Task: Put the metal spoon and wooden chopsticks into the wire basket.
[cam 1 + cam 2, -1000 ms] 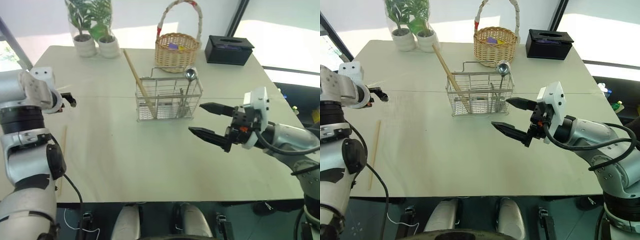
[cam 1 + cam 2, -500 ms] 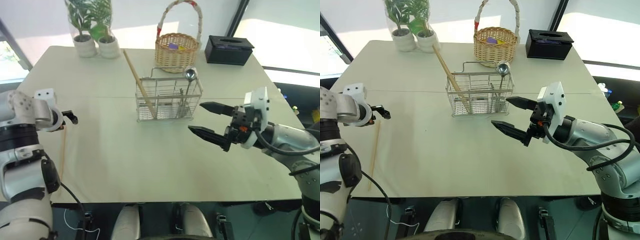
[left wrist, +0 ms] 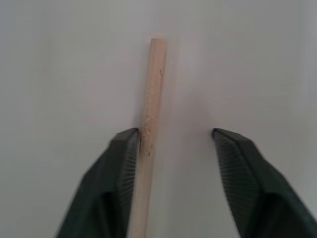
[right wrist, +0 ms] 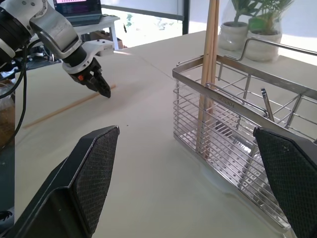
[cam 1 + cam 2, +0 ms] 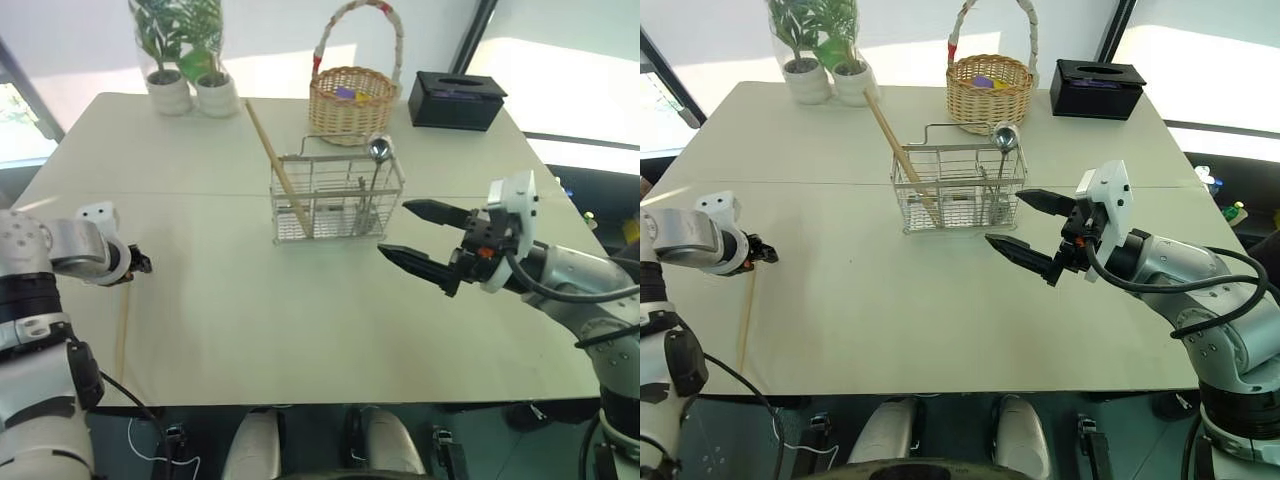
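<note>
The metal spoon is already standing in the wire basket, upper centre of the head view, its round bowl poking up above the right end of the rim. Two of the wooden chopsticks are leaning in the basket's left end, their tops slanting toward the upper left — so three pieces look delivered.

What is left is the last chopstick, lying flat on the table at the lower left edge. The left gripper is sitting low over its upper end, jaws parted and straddling it; one finger is touching the stick, the other is standing clear, so nothing is grasped yet.

The right gripper is hovering right of centre, just beside the basket, spread wide and carrying nothing.

By my reckoning the task is roughly two thirds along — a pinch, a lift and a carry to the basket are remaining.
</note>
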Robot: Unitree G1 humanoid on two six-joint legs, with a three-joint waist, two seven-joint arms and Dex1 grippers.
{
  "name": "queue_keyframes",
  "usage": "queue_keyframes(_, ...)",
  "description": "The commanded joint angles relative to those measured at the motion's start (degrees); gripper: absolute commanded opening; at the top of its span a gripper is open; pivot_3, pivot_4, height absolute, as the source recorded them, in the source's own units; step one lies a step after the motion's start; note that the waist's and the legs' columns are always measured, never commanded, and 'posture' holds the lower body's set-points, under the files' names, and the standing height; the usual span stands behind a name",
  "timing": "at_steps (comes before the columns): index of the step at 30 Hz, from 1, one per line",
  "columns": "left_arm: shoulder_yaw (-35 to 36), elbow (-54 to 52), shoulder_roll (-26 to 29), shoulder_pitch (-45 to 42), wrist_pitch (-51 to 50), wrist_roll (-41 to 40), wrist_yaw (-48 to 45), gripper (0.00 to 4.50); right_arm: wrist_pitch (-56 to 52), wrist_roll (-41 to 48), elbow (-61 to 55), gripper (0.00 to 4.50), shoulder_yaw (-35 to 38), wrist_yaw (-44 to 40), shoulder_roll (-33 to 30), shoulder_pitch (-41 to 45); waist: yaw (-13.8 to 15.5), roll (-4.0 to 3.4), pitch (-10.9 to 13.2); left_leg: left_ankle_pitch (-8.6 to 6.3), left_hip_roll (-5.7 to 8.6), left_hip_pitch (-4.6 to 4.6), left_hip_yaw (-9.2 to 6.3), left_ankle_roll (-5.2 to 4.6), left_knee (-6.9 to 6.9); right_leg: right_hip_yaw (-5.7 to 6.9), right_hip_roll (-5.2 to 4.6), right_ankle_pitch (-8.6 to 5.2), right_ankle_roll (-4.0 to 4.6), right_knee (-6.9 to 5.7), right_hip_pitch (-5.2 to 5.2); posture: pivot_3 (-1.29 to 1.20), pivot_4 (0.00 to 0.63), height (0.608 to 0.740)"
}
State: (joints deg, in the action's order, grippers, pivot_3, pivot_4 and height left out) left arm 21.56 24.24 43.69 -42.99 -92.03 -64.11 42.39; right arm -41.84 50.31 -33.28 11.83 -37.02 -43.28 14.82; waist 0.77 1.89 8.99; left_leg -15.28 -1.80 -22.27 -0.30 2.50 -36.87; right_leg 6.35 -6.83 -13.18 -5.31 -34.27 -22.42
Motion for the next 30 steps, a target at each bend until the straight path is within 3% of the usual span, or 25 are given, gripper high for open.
queue_keyframes(1, 0.3, 1.0, 0.9, -1.0, -0.5, -3.3, 3.6, 0.49, 0.7, 0.6, -1.2, 4.5, 1.0, -0.5, 0.0, 0.2, 0.0, 0.0, 0.0, 0.0, 0.0, 0.0, 0.0, 0.0, 0.0, 0.0, 0.0, 0.0, 0.0, 0.0, 0.0, 0.0, 0.15, 0.712)
queue_keyframes(2, 0.3, 1.2, 0.9, -1.2, -0.5, -3.9, 4.4, 0.05, 0.7, 0.9, -1.4, 4.5, 1.2, -0.9, -0.2, 0.0, 0.0, 0.0, 0.0, 0.0, 0.0, 0.0, 0.0, 0.0, 0.0, 0.0, 0.0, 0.0, 0.0, 0.0, 0.0, 0.0, 0.15, 0.712)
queue_keyframes(9, 0.7, 2.3, 1.0, -1.7, -0.5, -7.0, 8.2, 0.05, 0.8, 1.1, -1.7, 4.5, 1.6, -2.1, -0.9, -0.8, 0.0, 0.01, 0.0, 0.0, 0.01, 0.0, 0.01, 0.0, 0.0, 0.0, 0.0, 0.0, 0.0, 0.01, 0.01, 0.0, 0.15, 0.712)
queue_keyframes(15, 6.1, 2.7, -2.0, -8.3, 2.7, -1.3, 4.4, 0.05, 1.1, 0.5, -1.0, 4.5, 1.7, -2.6, -1.2, -0.8, 0.3, 0.07, 0.0, 0.0, 0.02, -0.01, 0.01, 0.01, 0.0, 0.0, 0.01, 0.0, 0.0, 0.03, 0.02, 0.0, 0.15, 0.712)
queue_keyframes(25, -6.2, 2.6, -5.4, -20.4, 38.5, 19.6, -34.2, 0.05, 0.6, 0.8, -0.6, 4.5, 2.7, -6.1, -5.0, -0.1, 1.4, 0.05, 0.0, 0.03, 0.03, -0.05, 0.13, 0.06, 0.02, 0.01, 0.01, 0.0, 0.02, 0.14, -0.01, 0.0, 0.15, 0.712)
queue_keyframes(30, -8.1, 4.9, -6.3, -30.2, 58.1, 26.9, -53.3, 0.05, 0.2, 1.1, -0.7, 4.5, 3.9, -6.4, -6.7, -0.3, 1.6, 0.18, 0.1, 0.01, 0.02, -0.22, 0.12, 0.03, -0.03, 0.03, 0.02, 0.01, 0.02, 0.24, -0.08, 0.0, 0.15, 0.712)
